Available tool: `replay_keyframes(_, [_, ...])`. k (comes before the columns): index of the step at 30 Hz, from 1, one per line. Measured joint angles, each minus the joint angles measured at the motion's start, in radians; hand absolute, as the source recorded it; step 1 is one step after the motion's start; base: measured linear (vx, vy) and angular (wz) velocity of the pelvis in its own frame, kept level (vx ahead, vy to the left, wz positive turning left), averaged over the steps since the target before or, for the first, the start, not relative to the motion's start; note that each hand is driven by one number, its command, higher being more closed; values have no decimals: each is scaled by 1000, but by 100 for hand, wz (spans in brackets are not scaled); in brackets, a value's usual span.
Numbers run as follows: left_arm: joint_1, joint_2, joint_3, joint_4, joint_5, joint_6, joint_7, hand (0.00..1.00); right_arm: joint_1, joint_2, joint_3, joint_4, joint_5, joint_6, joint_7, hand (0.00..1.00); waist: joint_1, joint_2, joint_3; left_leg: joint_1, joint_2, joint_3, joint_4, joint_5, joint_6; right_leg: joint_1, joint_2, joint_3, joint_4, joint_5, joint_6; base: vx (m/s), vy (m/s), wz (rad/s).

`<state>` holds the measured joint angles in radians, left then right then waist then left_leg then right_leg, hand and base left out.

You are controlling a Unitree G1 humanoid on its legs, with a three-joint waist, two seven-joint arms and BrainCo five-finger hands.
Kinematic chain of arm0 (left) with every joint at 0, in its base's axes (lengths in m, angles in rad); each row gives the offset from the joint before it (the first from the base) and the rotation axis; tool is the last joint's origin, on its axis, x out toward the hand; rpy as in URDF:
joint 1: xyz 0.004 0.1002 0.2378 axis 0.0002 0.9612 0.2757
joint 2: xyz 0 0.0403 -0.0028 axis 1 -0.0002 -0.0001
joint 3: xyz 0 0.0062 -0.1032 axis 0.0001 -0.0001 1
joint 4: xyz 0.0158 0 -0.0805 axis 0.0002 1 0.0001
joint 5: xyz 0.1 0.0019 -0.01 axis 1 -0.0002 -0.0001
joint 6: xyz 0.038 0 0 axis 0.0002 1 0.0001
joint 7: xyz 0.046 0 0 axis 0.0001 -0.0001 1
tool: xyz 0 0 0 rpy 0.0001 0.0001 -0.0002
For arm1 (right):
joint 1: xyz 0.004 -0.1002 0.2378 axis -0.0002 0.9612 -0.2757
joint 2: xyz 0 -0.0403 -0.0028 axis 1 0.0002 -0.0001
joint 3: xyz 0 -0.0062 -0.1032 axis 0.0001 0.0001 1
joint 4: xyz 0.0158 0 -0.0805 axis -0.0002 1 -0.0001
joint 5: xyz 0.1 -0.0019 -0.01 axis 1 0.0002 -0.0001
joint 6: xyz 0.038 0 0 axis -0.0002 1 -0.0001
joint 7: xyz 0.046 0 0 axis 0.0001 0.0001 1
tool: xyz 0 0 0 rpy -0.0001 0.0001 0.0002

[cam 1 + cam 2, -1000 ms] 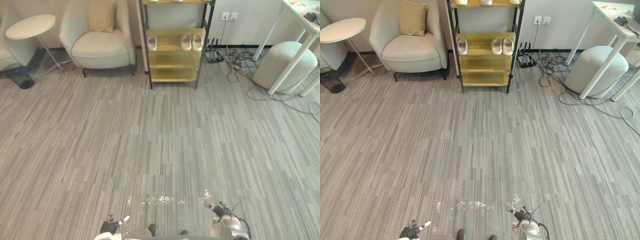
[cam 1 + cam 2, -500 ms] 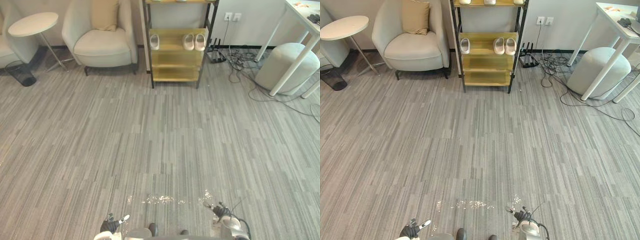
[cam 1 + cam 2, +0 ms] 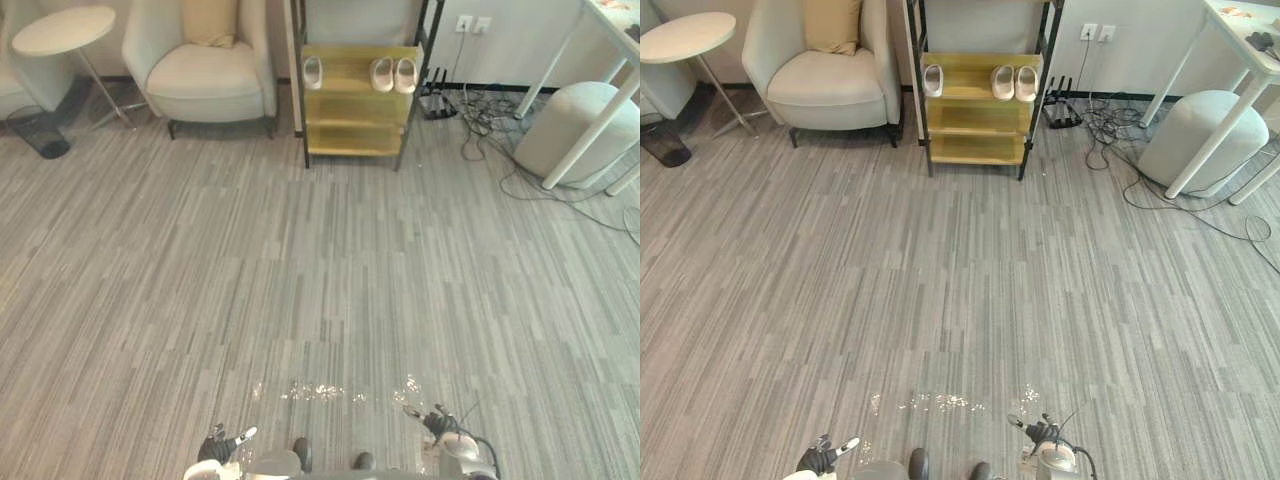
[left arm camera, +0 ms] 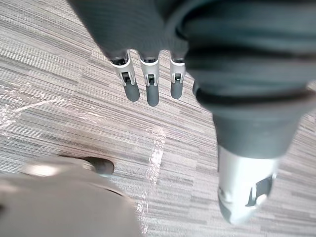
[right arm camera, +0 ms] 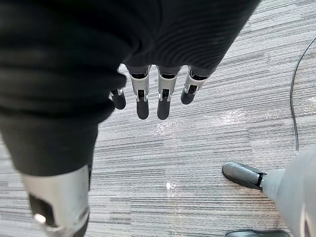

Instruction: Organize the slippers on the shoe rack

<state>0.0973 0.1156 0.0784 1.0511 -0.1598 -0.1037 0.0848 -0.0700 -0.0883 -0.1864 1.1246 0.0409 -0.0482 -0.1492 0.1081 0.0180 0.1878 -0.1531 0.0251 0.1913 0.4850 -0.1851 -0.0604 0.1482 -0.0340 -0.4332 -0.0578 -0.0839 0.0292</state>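
Because the shoe rack (image 3: pixel 352 105) stands at the far side of the room, well apart from the robot across a wide stretch of striped grey floor (image 3: pixel 320 260), the step in hand looks like the approach rather than any handling. The left robot hand (image 4: pixel 152 93) hangs over the floor with its fingers straight and relaxed, holding nothing. The right robot hand (image 5: pixel 150 104) hangs the same way, open and empty. The task's things are already on the rack. A lone slipper (image 3: pixel 313 71) lies at the left end of the highest shelf in view, and a pair of slippers (image 3: pixel 393 74) lies side by side at the right end of that same shelf, with a bare gap between them; the two shelves below look bare. The next move, as I judge it, calls for walking straight up to the rack, keeping off the armchair (image 3: pixel 205 85) just to its left and the tangle of cables (image 3: pixel 478 112) near its right. A hand should rise to shelf height only once the slippers are within reach. What sorting is wanted is hard to say from here. The rack's top is cut off at the frame edge, so anything on a higher shelf is hidden. The slippers are too small to tell which way they point, and the back of the lower shelves is hard to make out.
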Motion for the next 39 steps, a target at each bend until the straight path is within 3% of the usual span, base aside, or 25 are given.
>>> replay_keyframes(2, [8,-16,1,0,-2,0,4,0,4,-21,5,1,0,0,-1,0,11,38,19,-105,83,63,289,22,-19,37,16,26,3,-25,-17,-4,44,-27])
replay_keyframes(4, [6,-19,3,1,-3,0,5,0,0,-31,6,1,0,0,-3,0,11,53,22,-153,117,79,358,-12,10,44,10,42,13,-31,-21,107,76,-29])
replay_keyframes(5, [2,-23,13,1,-5,0,10,0,-5,-34,4,1,1,1,-7,0,12,50,35,-183,131,79,329,-59,13,44,-10,58,20,-37,-14,165,145,-29])
replay_keyframes(7, [-1,-19,22,0,-13,0,13,0,-5,-34,3,1,1,4,-8,0,13,33,46,-201,127,84,218,-60,2,44,-46,60,22,-45,-2,141,159,-8])
replay_keyframes(10, [-4,-15,21,-2,-19,0,11,0,-4,-45,4,1,1,10,-10,0,24,29,46,-201,105,68,-125,32,-46,34,-104,68,48,-91,70,248,287,-5])
replay_keyframes(11, [14,-20,20,3,-20,3,8,0,-5,-48,6,1,0,10,-10,0,41,34,42,-195,109,64,-128,96,-12,47,-118,89,60,-113,102,411,328,-44])
replay_keyframes(12, [19,-5,22,3,-19,2,8,0,3,-18,16,2,-1,10,-7,0,60,-12,39,-195,74,77,-63,37,35,60,-162,112,111,-139,128,520,382,-37])
replay_keyframes(13, [17,3,22,3,-19,3,8,0,2,-9,19,1,-1,9,-7,0,60,-24,37,-192,67,78,-49,18,39,50,-179,117,158,-151,142,569,355,-31])
replay_keyframes(14, [13,14,20,3,-18,2,7,0,-10,8,35,1,-2,9,-5,0,62,-46,38,-163,66,97,-28,-26,38,-50,-225,135,430,-179,174,458,254,-20])
replay_keyframes(15, [13,23,13,4,-12,7,5,0,-18,17,44,-1,-2,8,-3,0,54,-51,42,-111,66,100,-28,-38,59,-120,-248,145,674,-176,173,437,238,-19])
replay_keyframes(17, [8,34,-8,0,-7,6,3,0,-15,18,53,-1,-2,8,0,0,45,-55,45,-12,67,105,-63,-59,69,-170,-281,83,893,-182,148,457,164,2])
replay_keyframes(18, [1,39,-19,-2,-7,4,3,0,-18,17,65,-1,-2,8,1,0,45,-54,45,65,69,102,-123,-60,68,-197,-305,-28,932,-199,90,463,119,3])
replay_keyframes(19, [-2,40,-20,-2,-7,4,3,0,-21,17,70,-1,-2,7,1,0,45,-56,44,83,71,101,-139,-60,68,-204,-306,-54,925,-204,79,435,79,-2])
replay_keyframes(23, [-34,39,-21,-8,1,5,0,0,-47,13,74,-7,-2,1,1,0,44,-49,49,210,101,93,-249,-55,60,-299,-244,-218,599,-187,31,412,-58,9])
replay_keyframes(24, [-49,35,-21,-8,1,5,-1,0,-51,10,74,-10,-2,2,2,0,44,-46,56,245,108,99,-283,-47,45,-351,-215,-217,408,-77,13,303,-115,20])
replay_keyframes(26, [-48,36,-21,-8,1,4,-1,0,-48,10,78,-10,-2,2,3,0,44,-54,60,282,105,102,-299,-50,13,-368,-198,-197,307,31,-6,434,-203,26])
replay_keyframes(27, [-37,48,-18,-8,2,4,-1,0,-35,13,86,-9,-2,4,4,0,44,-84,62,336,85,94,-303,-83,-41,-379,-193,-159,281,190,-70,405,-218,31])
replay_keyframes(28, [-40,50,-14,-3,4,4,1,0,-30,7,90,-9,-2,4,6,0,40,-77,67,349,86,87,-303,-91,-53,-383,-190,-143,304,162,-106,420,-242,13])
replay_keyframes(29, [-37,23,-11,-2,4,5,0,0,-35,-12,90,-7,-3,8,8,0,40,-34,61,363,125,72,-305,-101,-66,-399,-178,-156,384,139,-97,415,-229,0])
replay_keyframes(30, [-35,18,-4,2,8,4,-2,0,-41,-11,90,-12,-3,5,12,0,25,-29,50,334,156,47,-231,-113,-70,-407,-166,-158,412,40,-75,561,-351,-11])
replay_keyframes(32, [-36,16,4,1,11,3,-3,0,-44,-8,88,-12,-3,1,13,0,26,-12,43,232,217,19,-32,-111,-66,-397,-119,-168,394,4,-68,372,-271,-9])
replay_keyframes(33, [-35,10,11,2,12,6,-3,0,-39,-11,92,-5,-2,2,13,0,26,16,57,134,287,-20,215,-54,-24,-334,-62,-178,354,-14,-78,214,-166,-13])
replay_keyframes(35, [-30,4,12,1,11,7,-3,0,-33,-15,108,5,-1,5,11,0,30,33,79,50,341,-24,471,-41,-9,-246,-16,-169,311,-38,-86,353,-181,-18])
replay_keyframes(37, [-31,16,19,-14,9,2,-4,0,-29,-9,113,17,0,10,10,0,38,10,89,-41,305,-4,542,-69,-8,-179,-14,-156,272,-52,-80,329,-102,-13])
replay_keyframes(39, [-37,16,20,-43,9,2,-2,0,-49,-12,112,27,1,10,6,0,51,-5,97,-137,220,18,349,-90,-1,-131,-14,-136,218,-52,-67,289,-21,-20])
